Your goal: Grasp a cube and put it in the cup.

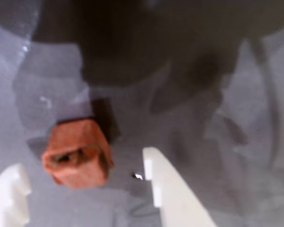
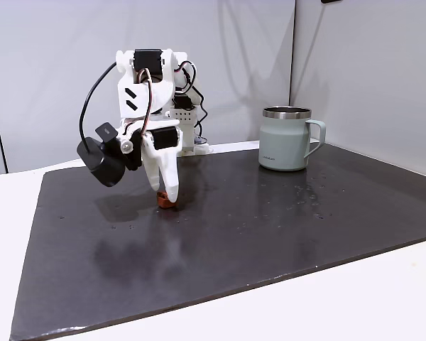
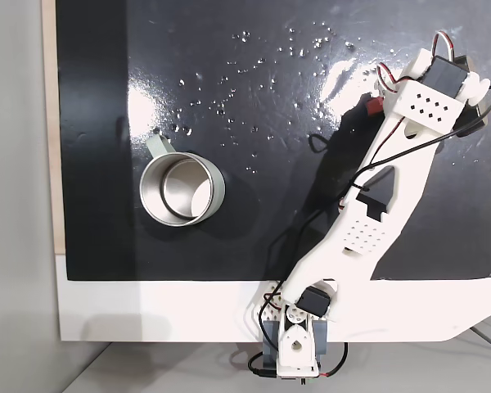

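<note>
Between wide-spread claw [image 1: 85, 189] fingers: cube [image 1: 78, 153], untouched, on mat.

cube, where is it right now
The cube sits on the dark mat between the open end effector fingers in the wrist view, well left of the cup in a fixed view.

Colours of the scene.
Reddish-orange cube [image 1: 78, 153]; pale grey-green cup [image 2: 287, 140] with steel rim; white gripper [image 1: 80, 189]; glossy black mat [image 2: 270, 220] on white counter [image 2: 326, 305].
</note>
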Available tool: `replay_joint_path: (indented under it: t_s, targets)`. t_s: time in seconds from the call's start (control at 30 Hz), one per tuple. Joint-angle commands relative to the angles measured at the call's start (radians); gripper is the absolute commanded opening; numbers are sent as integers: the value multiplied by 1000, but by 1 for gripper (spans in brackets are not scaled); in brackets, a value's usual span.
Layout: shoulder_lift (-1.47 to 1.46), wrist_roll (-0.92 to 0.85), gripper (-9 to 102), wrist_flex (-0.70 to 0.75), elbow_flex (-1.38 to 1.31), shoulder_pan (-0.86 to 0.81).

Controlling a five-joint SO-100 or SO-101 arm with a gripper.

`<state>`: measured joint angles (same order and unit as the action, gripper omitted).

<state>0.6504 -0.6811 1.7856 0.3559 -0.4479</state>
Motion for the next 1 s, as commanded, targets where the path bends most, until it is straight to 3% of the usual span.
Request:
replay_joint_path:
  t_s: [0.0,0.43,0.97]
  targets:
    - [-6,5,26,6,-81,-2]
    - [-61,14,23,8,-133,38]
    - [-84,-3,4,9,-141,0]
